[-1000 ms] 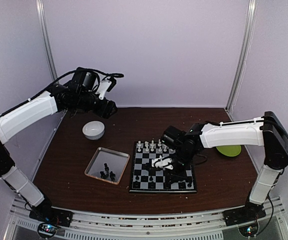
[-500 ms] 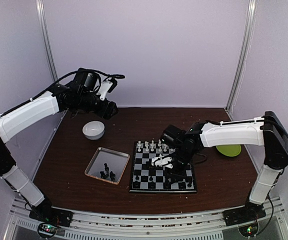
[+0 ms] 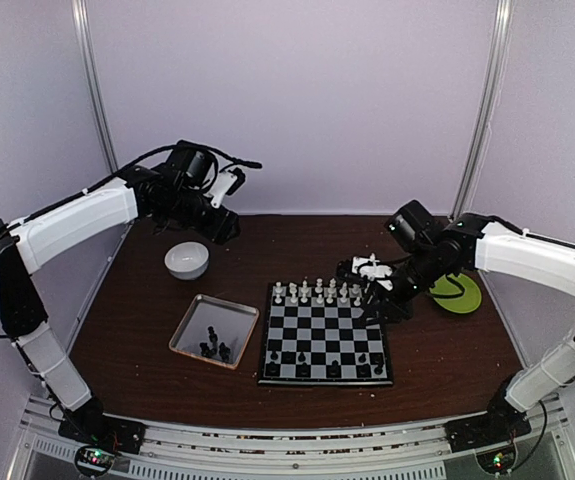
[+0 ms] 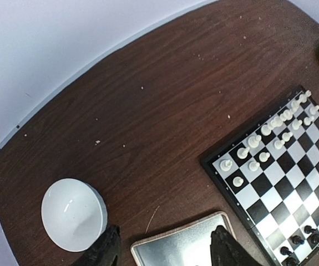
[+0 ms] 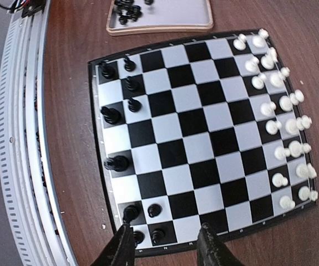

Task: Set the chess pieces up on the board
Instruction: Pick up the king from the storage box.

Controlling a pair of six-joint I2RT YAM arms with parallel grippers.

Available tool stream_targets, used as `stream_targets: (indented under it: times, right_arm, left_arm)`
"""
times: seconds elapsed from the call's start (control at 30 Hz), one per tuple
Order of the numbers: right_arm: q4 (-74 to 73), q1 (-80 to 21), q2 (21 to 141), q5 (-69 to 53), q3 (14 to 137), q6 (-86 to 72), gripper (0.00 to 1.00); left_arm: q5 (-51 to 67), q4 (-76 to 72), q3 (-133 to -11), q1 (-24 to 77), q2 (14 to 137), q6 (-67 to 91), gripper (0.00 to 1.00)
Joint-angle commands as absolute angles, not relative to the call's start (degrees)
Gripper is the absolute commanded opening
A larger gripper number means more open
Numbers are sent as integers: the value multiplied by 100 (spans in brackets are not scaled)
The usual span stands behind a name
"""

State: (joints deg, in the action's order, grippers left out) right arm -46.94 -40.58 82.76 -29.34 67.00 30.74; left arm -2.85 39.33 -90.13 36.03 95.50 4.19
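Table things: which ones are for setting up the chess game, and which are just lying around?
For the job: the board; the white chess pieces lined up on its far side; the black chess pieces on its near side; the spare black pieces waiting in the silver tray.

Just lying about: the white bowl; the green plate.

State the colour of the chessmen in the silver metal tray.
Black: the small chessmen in the silver tray show best from the top external view.

Colours noted.
Dark brown wooden tabletop [image 3: 127,330]; flat square board [image 3: 325,335], black and pale grey checks; tiny chess pieces [image 3: 305,293], white and black; silver metal tray [image 3: 185,322].
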Motion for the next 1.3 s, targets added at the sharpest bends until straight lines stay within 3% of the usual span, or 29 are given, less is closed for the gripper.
stream_targets:
  times: [0.0, 0.43, 0.63, 0.93, 1.27]
  right_arm:
    - [-4118, -3518, 7855, -3242, 6164, 2836, 39]
    - [-4062, -3295, 7677, -3005, 6108, 3083, 40]
    - [-4051, -3296, 7565, -2898, 6034, 3129, 40]
    - [-4029, -3293, 7587, -2848, 6003, 3138, 40]
    - [-4025, -3294, 7687, -2829, 5976, 3156, 40]
  left_arm:
    - [-549, 4902, -9498, 3841, 10078, 562, 55]
    - [-322, 5704, -7421, 4113, 9700, 1329, 56]
    - [-326, 5739, -7290, 4115, 9956, 1325, 48]
    - [-132, 5517, -7445, 4113, 10326, 1189, 46]
    - [-210, 5423, -7689, 4113, 10778, 1072, 27]
